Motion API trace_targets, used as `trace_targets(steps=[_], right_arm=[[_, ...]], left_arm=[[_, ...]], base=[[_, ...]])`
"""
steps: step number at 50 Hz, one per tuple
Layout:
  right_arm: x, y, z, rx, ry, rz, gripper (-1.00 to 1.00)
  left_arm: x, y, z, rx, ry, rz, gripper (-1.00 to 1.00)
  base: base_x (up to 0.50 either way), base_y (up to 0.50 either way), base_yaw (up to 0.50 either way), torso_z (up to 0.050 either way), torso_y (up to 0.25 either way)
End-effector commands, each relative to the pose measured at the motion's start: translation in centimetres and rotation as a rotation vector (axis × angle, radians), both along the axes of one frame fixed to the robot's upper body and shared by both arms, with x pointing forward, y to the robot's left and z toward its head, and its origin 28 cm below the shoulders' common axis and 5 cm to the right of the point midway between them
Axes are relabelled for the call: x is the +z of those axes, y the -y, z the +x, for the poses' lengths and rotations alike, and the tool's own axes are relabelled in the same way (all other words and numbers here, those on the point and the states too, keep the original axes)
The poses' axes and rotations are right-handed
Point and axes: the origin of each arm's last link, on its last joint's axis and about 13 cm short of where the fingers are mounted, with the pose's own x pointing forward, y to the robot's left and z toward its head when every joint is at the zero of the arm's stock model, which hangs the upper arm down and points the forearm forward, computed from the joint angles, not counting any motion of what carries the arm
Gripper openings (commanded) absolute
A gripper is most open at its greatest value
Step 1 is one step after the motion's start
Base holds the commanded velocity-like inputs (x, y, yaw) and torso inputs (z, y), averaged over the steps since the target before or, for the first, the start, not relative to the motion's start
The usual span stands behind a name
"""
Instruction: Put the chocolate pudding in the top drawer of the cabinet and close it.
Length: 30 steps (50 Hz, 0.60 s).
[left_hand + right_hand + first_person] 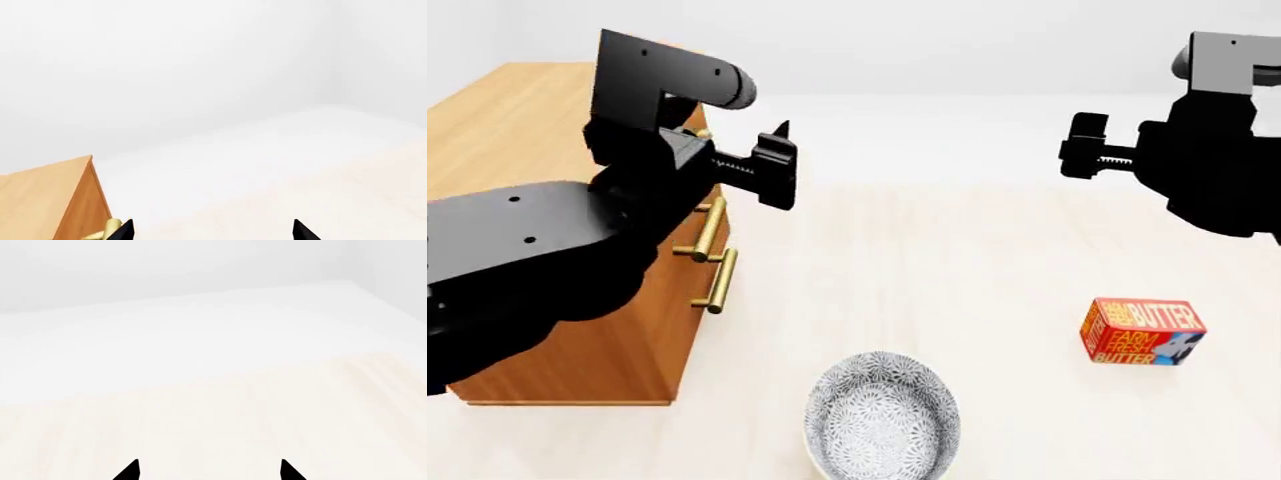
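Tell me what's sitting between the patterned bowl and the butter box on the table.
Nothing. In the head view, the stretch between the bowl and the butter box is bare light tabletop.

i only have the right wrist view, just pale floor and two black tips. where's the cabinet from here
Observer: The cabinet stands at the left of the head view, beside the left tool, far from the right tool.
Operator: are the drawers open
Observer: Both look shut; two brass handles show on the front, with no gap visible.
Operator: see the pudding anywhere
Observer: No. Only a Farm Fresh Butter box lies below your right tool, and a patterned bowl sits near the bottom centre.
Operator: is the left tool holding anything
Observer: No, its tips are apart with nothing between them.
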Motion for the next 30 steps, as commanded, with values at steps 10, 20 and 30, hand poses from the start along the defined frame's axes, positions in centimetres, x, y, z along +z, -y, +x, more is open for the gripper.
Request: trace_targets(steps=[10,20,30], right_arm=[[0.0,-0.8,-2.1,0.063,0.051,-0.021,1.00],[0.8,-0.7,-4.4,0.085,0.106,-0.043,1.00],[1.7,-0.4,-6.5,0.085,0.147,-0.069,1.00]], left_arm=[[5.7,-2.6,0.0,0.043,0.206,-0.049,1.00],[5.8,-4.9,-0.7,0.112,0.232,-0.037,1.00],[5.9,-6.7,-1.9,0.167,0.254,-0.022,1.00]], base=[[0.00,0.00,0.00,0.000,0.000],[0.00,0.00,0.00,0.000,0.000],[0.00,0.00,0.00,0.000,0.000]])
